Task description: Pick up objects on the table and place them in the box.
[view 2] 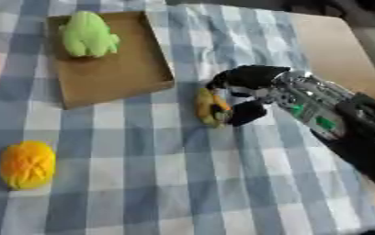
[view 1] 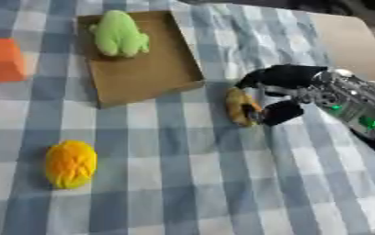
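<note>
Right robot hand enters from 3 o'clock, fingers and thumb curled round a small yellow-brown object lying on the checked table, just off the box's 4 o'clock corner. The object sits at the hand's 9 o'clock, against the fingertips. A green plush toy lies inside the shallow cardboard box, toward its 12 o'clock edge. A yellow ball-like item rests at 7 o'clock; an orange block at 10 o'clock.
</note>
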You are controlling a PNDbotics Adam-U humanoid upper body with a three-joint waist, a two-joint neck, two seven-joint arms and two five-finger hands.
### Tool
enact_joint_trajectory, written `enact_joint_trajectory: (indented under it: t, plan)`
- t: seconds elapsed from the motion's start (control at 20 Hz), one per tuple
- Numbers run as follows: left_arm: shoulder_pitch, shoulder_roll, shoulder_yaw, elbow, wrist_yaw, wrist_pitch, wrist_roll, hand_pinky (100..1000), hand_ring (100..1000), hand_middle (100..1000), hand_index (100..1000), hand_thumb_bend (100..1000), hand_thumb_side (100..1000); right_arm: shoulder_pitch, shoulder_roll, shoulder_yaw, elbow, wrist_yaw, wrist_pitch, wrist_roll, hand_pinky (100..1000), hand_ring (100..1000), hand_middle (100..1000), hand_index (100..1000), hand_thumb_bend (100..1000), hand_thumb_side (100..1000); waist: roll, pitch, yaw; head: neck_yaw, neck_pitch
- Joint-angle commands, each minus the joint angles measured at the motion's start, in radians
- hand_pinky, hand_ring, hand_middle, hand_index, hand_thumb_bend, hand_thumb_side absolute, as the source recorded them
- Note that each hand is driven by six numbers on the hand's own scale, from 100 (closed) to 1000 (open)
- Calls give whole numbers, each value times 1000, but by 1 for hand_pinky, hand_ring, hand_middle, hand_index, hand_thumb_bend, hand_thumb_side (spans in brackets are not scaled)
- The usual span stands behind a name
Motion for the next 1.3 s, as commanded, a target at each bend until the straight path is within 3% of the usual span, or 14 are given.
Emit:
enact_joint_trajectory:
  t: [0.05,0.1,0.2,0.45,0.7,0.85,1.05,1.3]
  plan:
    - [-3,15,4,-18,3,-1,-4,904,723,811,865,100,725,11,-25,-4,-16,-3,9,-33,787,831,705,673,100,476,13,-18,-3,-3,-3]
    - [-2,15,4,-18,3,-1,-4,904,723,811,865,100,725,14,-30,-12,-34,-15,17,-47,775,808,657,632,100,357,14,-19,-4,-2,-2]
    - [-2,15,4,-18,3,-2,-4,903,723,811,864,100,725,19,-38,-32,-75,-39,37,-74,758,762,583,575,100,297,14,-22,-8,0,-2]
    - [1,14,5,-18,4,-3,-4,904,724,811,864,100,724,36,-56,-72,-166,-107,93,-143,735,679,489,511,100,241,16,-27,-13,2,-2]
    - [3,15,7,-18,2,-4,-3,903,724,811,864,100,726,70,-92,-96,-256,-211,116,-219,734,667,478,516,100,231,13,-28,-15,6,-1]
    - [3,16,7,-18,2,-5,-3,903,725,811,864,100,726,71,-111,-126,-321,-287,128,-222,734,660,474,523,100,221,11,-27,-16,7,-1]
    - [1,19,5,-18,1,-8,-4,903,726,812,864,100,725,8,-111,-148,-366,-350,143,-205,735,654,470,527,100,211,11,-27,-13,3,-2]
    - [-8,26,-1,-18,3,-11,-11,903,726,812,864,100,725,-142,-48,-116,-288,-366,144,-160,736,653,467,529,100,208,6,-25,5,-18,-9]
